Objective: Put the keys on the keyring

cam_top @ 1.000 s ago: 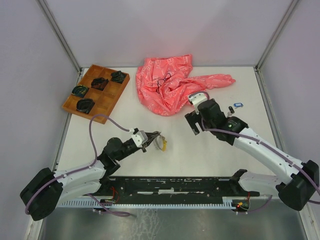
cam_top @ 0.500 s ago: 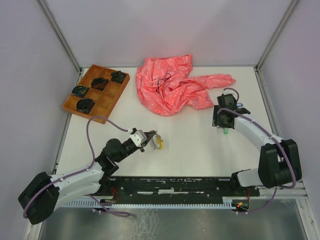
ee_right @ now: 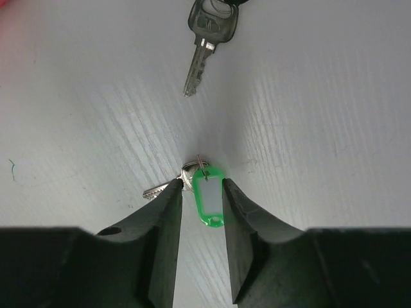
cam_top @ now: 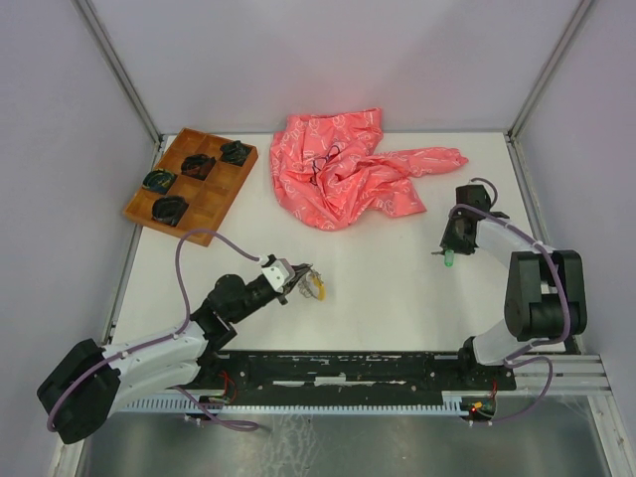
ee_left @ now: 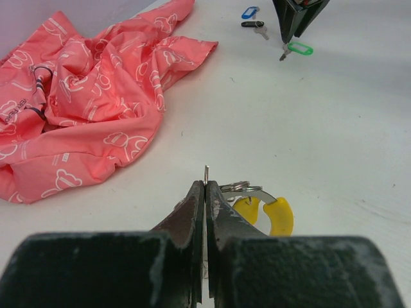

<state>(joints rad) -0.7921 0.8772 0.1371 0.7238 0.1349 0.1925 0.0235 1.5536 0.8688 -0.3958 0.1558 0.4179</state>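
The grey keyring (ee_left: 242, 187) sits edge-on in my left gripper (ee_left: 205, 186), which is shut on it well above the table. A key with a yellow tag (ee_left: 277, 215) hangs from the ring; from above the yellow tag (cam_top: 318, 289) shows at the left gripper (cam_top: 304, 277). My right gripper (ee_right: 202, 189) points down at the table, open, its fingers close on either side of a green-tagged key (ee_right: 209, 202). In the top view the right gripper (cam_top: 449, 252) stands over the green tag (cam_top: 448, 260). A black-headed key (ee_right: 207, 32) lies beyond it, and a blue-tagged key (ee_left: 249, 11) farther back.
A crumpled pink cloth (cam_top: 348, 179) lies at the back centre with a thin dark cord loop (cam_top: 324, 162) on it. A wooden compartment tray (cam_top: 213, 195) holding dark bundles stands at the back left. Frame posts and grey walls bound the table.
My right arm swung from near the cloth to the right side and came down over the green-tagged key, its jaws narrowing around it. The left gripper kept hold of the keyring and barely moved.
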